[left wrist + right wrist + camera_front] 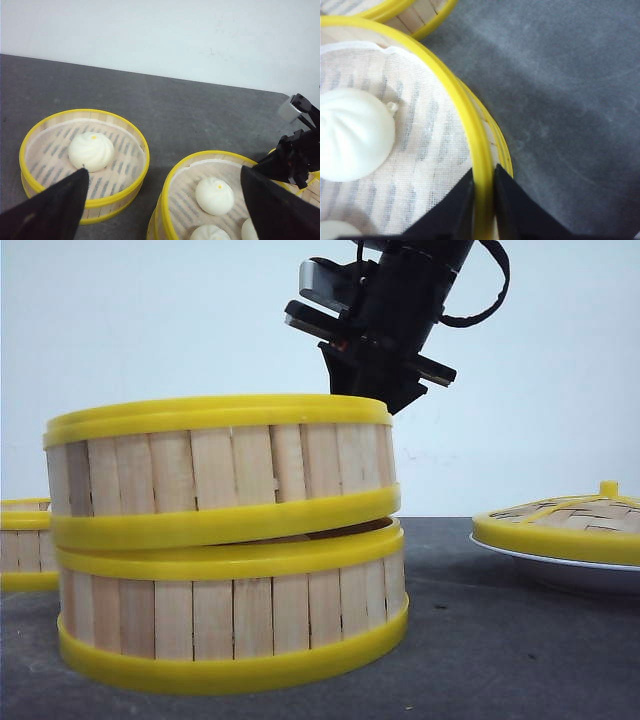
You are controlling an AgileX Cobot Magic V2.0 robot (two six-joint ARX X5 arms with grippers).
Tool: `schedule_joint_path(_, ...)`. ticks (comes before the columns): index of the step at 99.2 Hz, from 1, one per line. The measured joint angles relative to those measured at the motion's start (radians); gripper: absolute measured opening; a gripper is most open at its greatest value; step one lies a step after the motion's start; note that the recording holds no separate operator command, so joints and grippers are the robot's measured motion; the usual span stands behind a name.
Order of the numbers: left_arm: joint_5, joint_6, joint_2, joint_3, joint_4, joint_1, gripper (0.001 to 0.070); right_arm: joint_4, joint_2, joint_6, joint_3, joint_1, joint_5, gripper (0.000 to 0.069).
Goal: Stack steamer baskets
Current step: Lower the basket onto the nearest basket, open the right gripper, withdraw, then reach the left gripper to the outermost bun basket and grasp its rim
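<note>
Misalignment is the risk: the upper steamer basket point(220, 468) sits tilted on the lower steamer basket point(233, 618), seemingly not seated on its right side. The right gripper point(483, 200) pinches the upper basket's yellow rim point(475, 145); releasing now could let it slide off. The left gripper point(165, 200) hangs wide apart, holding nothing, above the third steamer basket point(84, 161).

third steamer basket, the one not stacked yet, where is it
In the front view the single steamer basket sits at the far left edge on the table, behind the two-basket stack; the left wrist view shows one bun inside it.
</note>
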Motion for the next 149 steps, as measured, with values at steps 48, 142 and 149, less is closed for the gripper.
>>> schedule_joint_path(48,0.0,0.0,0.0,0.0,0.0,0.0,0.0594,-0.057,0.021,-0.036,0.003,0.0,0.055,0.0034)
schedule_joint_path(142,-0.006,0.0,0.008,0.0,0.003,0.0,0.0594,0.044,-0.57,-0.081,0.001,0.027,0.235,0.0394)
schedule_joint_path(149,-0.008,0.0,0.017,0.0,0.014,0.0,0.0594,0.038,-0.647,-0.087,-0.003,0.036,0.258,0.0394)
